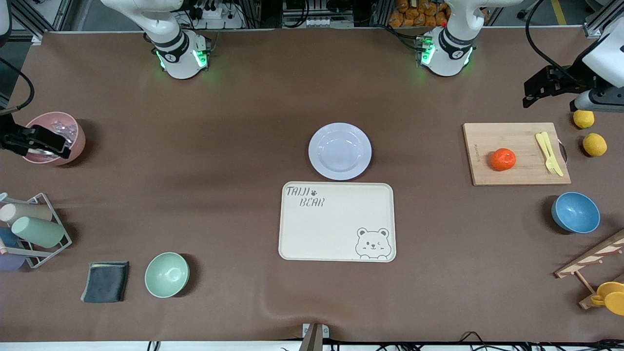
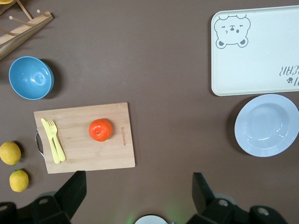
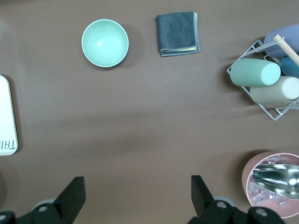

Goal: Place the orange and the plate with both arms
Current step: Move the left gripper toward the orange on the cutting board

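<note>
Front view: the small glossy red-orange orange (image 1: 503, 159) rests on a pale wooden cutting board (image 1: 516, 136) toward the left arm's end, under the raised left gripper (image 1: 531, 97); the round lavender-white plate (image 1: 340, 151) touches the cream bear tray (image 1: 336, 222), which lies nearer the camera.

Left wrist view: jaws released, empty; orange nearer than plate.

Right wrist view: right gripper (image 3: 135, 196) released, over bare table, farther from the plate than the left one.

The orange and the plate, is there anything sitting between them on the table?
Only bare brown table mat: the orange sits on a wooden cutting board, and from the board's edge to the plate nothing lies, as the front view shows.
</note>
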`<state>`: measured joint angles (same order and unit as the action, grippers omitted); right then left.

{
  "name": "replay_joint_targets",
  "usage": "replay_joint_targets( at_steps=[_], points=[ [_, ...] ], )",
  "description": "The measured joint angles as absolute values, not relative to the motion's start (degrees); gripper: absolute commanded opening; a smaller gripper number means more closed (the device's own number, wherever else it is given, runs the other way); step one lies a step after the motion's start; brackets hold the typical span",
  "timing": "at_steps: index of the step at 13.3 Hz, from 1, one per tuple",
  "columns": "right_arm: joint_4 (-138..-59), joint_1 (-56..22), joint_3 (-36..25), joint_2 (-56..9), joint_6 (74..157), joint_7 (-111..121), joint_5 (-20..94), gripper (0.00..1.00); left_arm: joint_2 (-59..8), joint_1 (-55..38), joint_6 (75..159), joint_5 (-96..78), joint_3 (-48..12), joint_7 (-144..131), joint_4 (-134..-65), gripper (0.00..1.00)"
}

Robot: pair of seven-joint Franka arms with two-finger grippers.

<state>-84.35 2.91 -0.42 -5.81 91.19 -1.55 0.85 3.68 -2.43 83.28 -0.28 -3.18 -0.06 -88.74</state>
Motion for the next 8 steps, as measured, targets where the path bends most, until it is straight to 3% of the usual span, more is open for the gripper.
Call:
replay_joint_targets(
  at_steps=[8],
  points=[
    [-84.4,2.9,-0.4,-6.6,91.0,0.9,0.9,1.00,3.6,-2.3,83.3,-0.3,-3.2,0.0,-88.8,1.00]
  ],
)
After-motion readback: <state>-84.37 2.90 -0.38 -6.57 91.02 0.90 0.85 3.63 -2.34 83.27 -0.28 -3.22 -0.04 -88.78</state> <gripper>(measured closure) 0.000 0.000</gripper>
